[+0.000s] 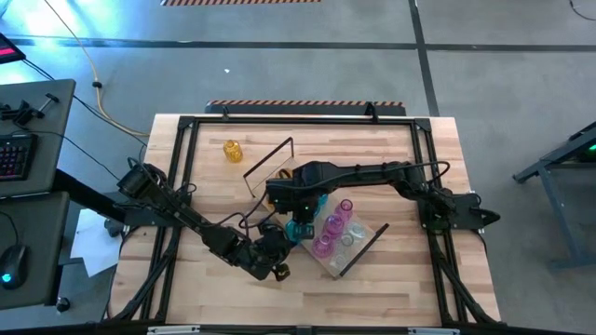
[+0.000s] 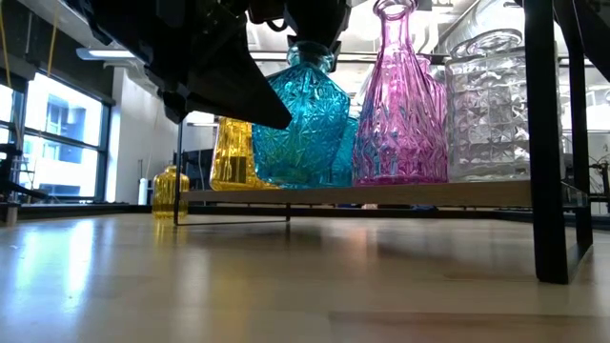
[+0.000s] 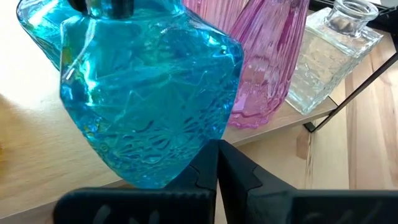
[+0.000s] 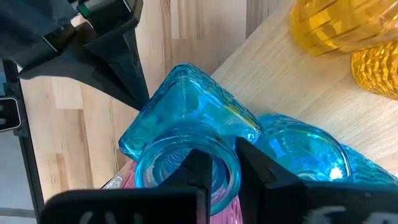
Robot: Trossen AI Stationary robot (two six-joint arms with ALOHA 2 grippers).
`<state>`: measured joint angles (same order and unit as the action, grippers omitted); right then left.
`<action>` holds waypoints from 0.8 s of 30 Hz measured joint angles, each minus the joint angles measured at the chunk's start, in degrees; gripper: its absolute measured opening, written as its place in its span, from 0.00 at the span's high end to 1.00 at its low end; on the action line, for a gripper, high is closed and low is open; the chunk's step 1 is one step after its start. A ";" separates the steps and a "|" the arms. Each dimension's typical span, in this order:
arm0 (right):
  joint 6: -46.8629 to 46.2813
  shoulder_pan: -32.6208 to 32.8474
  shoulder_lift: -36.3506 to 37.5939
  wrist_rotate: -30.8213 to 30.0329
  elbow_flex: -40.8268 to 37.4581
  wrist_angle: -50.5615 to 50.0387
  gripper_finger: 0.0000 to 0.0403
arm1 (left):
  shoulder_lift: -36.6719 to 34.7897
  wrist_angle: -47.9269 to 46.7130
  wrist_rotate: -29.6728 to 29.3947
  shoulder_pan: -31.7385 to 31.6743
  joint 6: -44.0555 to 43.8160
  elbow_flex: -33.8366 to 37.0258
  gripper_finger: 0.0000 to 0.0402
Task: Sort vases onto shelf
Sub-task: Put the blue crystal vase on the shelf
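Teal vase (image 4: 186, 124) sits gripped at its neck in my right jaws (image 4: 221, 171), on the shelf (image 2: 381, 193) by the pink vases (image 2: 400, 105); my left jaws (image 3: 216, 168), closed and empty, wait beside it.

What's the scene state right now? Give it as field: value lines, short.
shelf: wooden board with black end frames, set diagonally on the table
on shelf: yellow vases, blue vases, pink vases, clear vases in rows by colour
off shelf: one small yellow vase standing alone on the table
right gripper: clamped on a blue vase's rim
left gripper: shut, empty, low beside the blue vase
task status: unfinished
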<state>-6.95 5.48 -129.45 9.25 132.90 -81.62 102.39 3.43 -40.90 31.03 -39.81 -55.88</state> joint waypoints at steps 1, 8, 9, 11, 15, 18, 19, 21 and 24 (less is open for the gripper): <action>-0.01 0.01 0.00 0.01 0.00 0.19 0.94 | 0.00 -0.10 0.06 0.00 0.00 0.00 1.00; -0.78 0.03 -0.11 0.26 0.02 3.23 0.80 | 0.04 -0.69 0.73 -0.28 0.00 0.00 1.00; -1.06 0.09 -0.11 0.25 0.03 3.64 0.78 | 0.04 -0.69 1.03 -0.43 0.00 0.00 1.00; -1.17 0.18 -0.11 0.27 0.02 3.66 0.76 | 0.04 -0.79 1.64 -0.80 0.00 0.00 1.00; -1.83 0.23 -0.11 0.25 0.02 3.51 0.76 | 0.04 -0.96 2.08 -1.09 0.19 0.00 1.00; -2.24 0.28 -0.11 0.25 0.02 3.21 0.76 | 0.04 -1.11 2.36 -1.09 0.96 0.00 1.00; -2.61 0.28 -0.11 0.24 0.02 3.00 0.76 | 0.04 -1.29 2.68 -1.10 0.96 0.00 1.00; -3.50 0.31 -0.11 0.26 0.02 2.70 0.76 | 0.04 -2.26 2.95 -1.11 0.98 0.00 1.00; -4.16 0.50 -0.11 0.27 0.03 2.25 0.76 | 0.04 -3.21 3.01 -1.11 0.98 0.01 1.00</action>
<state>-11.12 5.98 -129.56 9.52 132.93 -79.37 102.43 0.22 -37.89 29.91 -38.83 -55.87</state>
